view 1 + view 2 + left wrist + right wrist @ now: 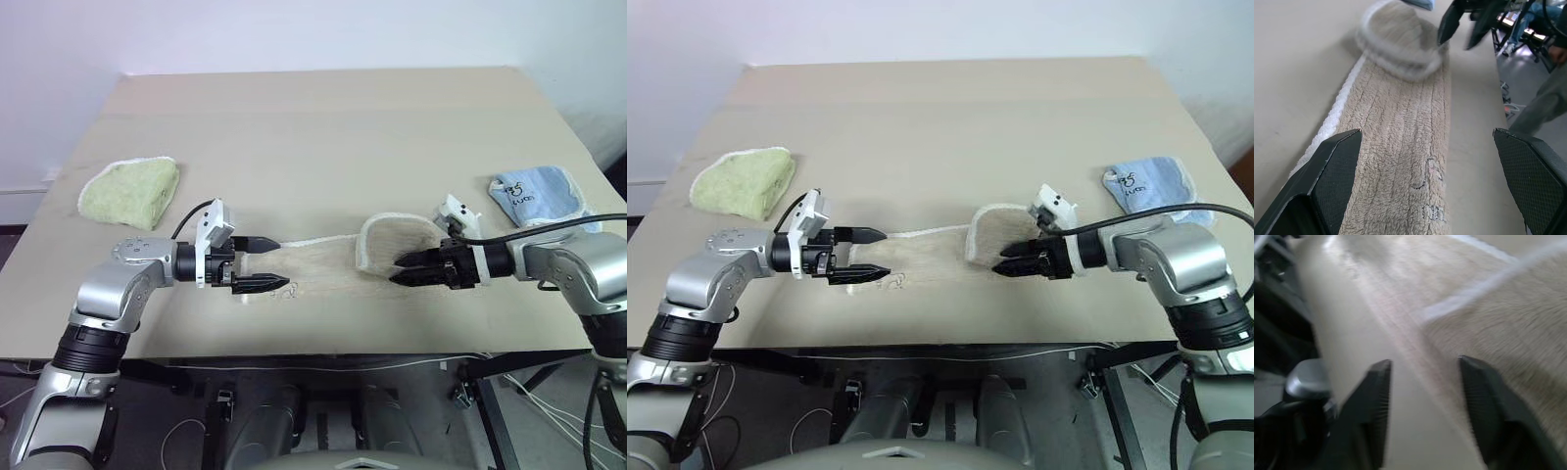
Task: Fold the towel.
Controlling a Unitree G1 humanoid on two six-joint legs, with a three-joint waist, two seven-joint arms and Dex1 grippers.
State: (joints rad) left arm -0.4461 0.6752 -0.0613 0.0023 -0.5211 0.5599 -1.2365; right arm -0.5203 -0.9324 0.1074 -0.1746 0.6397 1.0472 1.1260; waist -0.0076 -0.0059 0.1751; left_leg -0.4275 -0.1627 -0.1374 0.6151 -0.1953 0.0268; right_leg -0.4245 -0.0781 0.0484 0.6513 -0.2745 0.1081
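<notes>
Nearest the front edge of the pale beige flat counter (pixel 323 117), the beige-tan terry-cloth towel with white stitched edging (pixel 328 269) is seen lying as a long narrow strip parallel to that edge. A small dark printed logo (pixel 1427 196) is carried near the strip's left end. At the right end of the towel, a rounded flap is folded back over the strip, its white edging turned upward.

The left gripper (pixel 272 262) is held at the left end of the towel, pointing along the strip toward the flap. Its two black fingers (pixel 1332 181) are spread wide apart, with one on each side of the strip, and nothing is clamped between them.

The right gripper (pixel 399 269) is held at the folded flap, pointing toward the left gripper. Its fingers (pixel 1376 406) are seen parted, with the towel's near edge and bare counter in the gap; no cloth is gripped. The near part of the flap is partly covered by this gripper.

Farther back and to the left of the towel, a light green folded terry towel (pixel 129 191) is lying well apart. Farther back and to the right of the towel, a light blue cloth with white edging and a dark print (pixel 537 196) is lying, partly crossed by a black cable (pixel 568 221).
</notes>
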